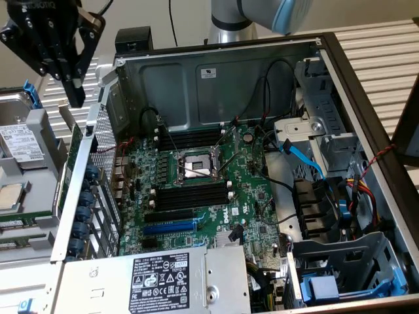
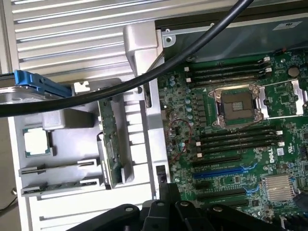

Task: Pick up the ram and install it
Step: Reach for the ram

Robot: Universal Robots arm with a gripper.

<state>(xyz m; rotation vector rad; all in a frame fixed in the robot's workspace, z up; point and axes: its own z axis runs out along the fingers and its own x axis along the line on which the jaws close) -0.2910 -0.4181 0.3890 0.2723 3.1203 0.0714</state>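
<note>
Starts with the open computer case (image 1: 222,72), lid off, inner metal wall bare. Holds a green motherboard (image 1: 252,196) flat on the case floor. Carries a silver power supply (image 1: 222,278) with a black-and-white label along the case's near edge in the exterior view. Adds grey drive cages (image 1: 340,255) at the case's end on the exterior view's right, with a blue data cable (image 1: 304,160) draped just inside that end.

Finds a grey parts fixture (image 1: 39,170) just outside the case, against its perforated side wall on the exterior view's left. Catches a silver-and-blue joint of the robot arm (image 1: 288,13) behind the case's back wall.

Places the black gripper (image 1: 75,98) outside the case, above the fixture, pointing down. Has its fingers pressed together on nothing, clear of every part below.

Notes a hard drive (image 1: 19,140) with a white label lying on the fixture, further from the case than the gripper.

Moves inside the case to an uncovered CPU socket (image 1: 196,167) at the middle of the board. Counts banks of bare black memory slots (image 1: 190,196) with white end clips on two sides of it. Marks a longer blue slot (image 1: 169,227) towards the power-supply edge of the case.

Locates the ram (image 2: 109,144) outside the case: thin green sticks standing on their long edges in grooves of the fixture, set back from the case's side wall and seated in no slot. Ends with a loose processor chip (image 2: 36,142) lying flat on the fixture, beside the ram.
</note>
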